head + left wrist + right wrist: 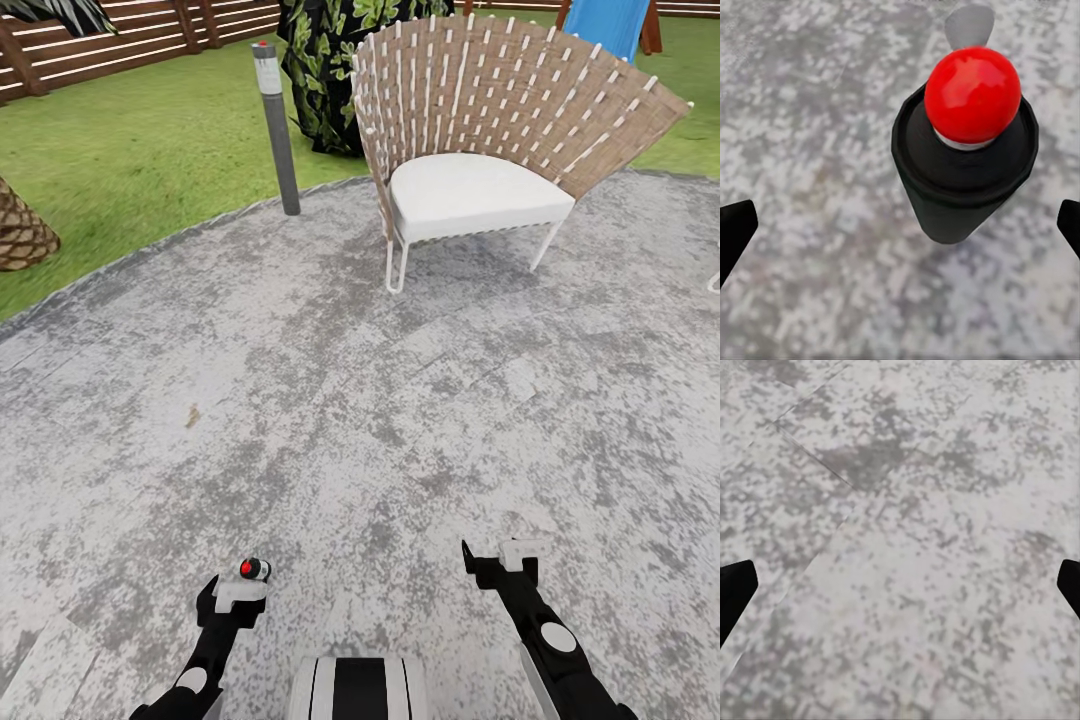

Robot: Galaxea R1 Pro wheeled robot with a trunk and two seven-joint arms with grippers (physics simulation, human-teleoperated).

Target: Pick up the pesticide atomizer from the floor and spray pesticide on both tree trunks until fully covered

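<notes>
The pesticide atomizer (964, 142), a black cylinder capped by a glossy red ball, stands between the widely spread fingers of the left tool (240, 590) (whether they touch it I cannot tell). The right tool (500, 560) gapes empty over the mottled grey stone patio (350, 400), beyond which sit a woven wicker chair (480, 130) and blurry grass (130, 150).

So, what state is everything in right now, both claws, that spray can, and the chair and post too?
Left claw: open, fingers wide apart.
Right claw: open, nothing in it.
Spray can: between the left claw's fingers, touching neither fingertip, red top facing the wrist camera.
Chair: upright on the patio, seat empty.
Lamp post: upright at the patio's edge.
</notes>
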